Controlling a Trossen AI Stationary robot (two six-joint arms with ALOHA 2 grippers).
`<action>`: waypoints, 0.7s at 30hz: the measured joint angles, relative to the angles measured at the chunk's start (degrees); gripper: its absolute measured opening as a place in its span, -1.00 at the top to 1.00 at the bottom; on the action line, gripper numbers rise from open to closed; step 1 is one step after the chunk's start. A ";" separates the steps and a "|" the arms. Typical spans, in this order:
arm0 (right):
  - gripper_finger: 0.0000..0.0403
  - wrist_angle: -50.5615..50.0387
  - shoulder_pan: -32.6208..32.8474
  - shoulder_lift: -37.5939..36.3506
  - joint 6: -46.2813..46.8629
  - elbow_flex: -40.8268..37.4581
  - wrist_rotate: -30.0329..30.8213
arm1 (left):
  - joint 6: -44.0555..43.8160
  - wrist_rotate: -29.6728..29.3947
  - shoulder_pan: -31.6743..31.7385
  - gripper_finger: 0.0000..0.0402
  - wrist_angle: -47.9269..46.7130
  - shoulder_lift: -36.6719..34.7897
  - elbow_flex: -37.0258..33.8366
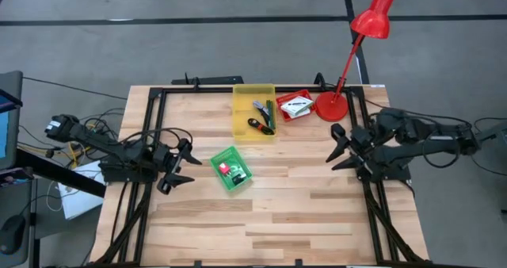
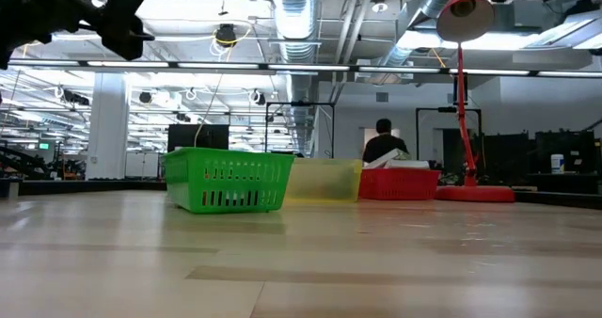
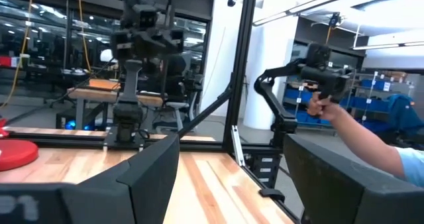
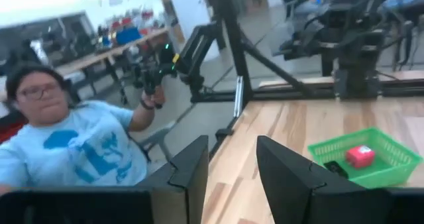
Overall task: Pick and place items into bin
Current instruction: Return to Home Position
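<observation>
Both open and empty: left gripper (image 1: 182, 166) raised over the worktop's (image 1: 261, 220) left side, right gripper (image 1: 337, 147) over its right side. Between them, nearer the left one, green bin (image 2: 226, 182) holds a tiny red-pink piece (image 4: 360, 156) with a dark item (image 4: 333, 168) just beside it. Farther back, yellow bin (image 1: 244, 101) holds slim black, red and green tools (image 1: 264, 115). Just beside it, red bin (image 2: 400, 184) holds white packets (image 1: 295, 105). Red lamp (image 1: 331, 106) stands next to that. A person (image 4: 86, 151) in a light blue shirt sits beyond the worktop edge.
</observation>
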 joint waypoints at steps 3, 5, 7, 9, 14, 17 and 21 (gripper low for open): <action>0.39 2.38 -1.99 -5.81 2.35 -6.08 -0.03 | 0.08 -0.22 -0.46 -0.33 -0.31 0.01 0.00; 0.39 5.34 -3.28 -9.85 4.50 -10.56 0.00 | 0.21 -0.24 -0.63 -0.33 -0.37 0.01 -0.01; 0.39 12.26 -4.22 -13.83 7.20 -15.54 -0.14 | 0.24 -0.32 -0.63 -0.33 -0.37 0.03 -0.02; 0.39 18.54 -4.33 -17.23 8.76 -20.25 -2.02 | 0.28 -1.08 -0.63 -0.33 -0.37 0.01 -0.02; 0.39 21.74 -4.30 -24.96 9.80 -28.12 -4.26 | 0.99 -4.38 -0.63 -0.33 -1.55 0.03 -0.04; 0.39 21.24 -4.29 -28.44 11.47 -31.54 -3.27 | 1.05 -5.79 -0.63 -0.33 -1.97 0.03 -0.07; 0.39 21.93 -4.23 -30.89 13.00 -35.11 -2.45 | 1.76 -6.16 -0.63 -0.33 -2.42 0.03 -0.07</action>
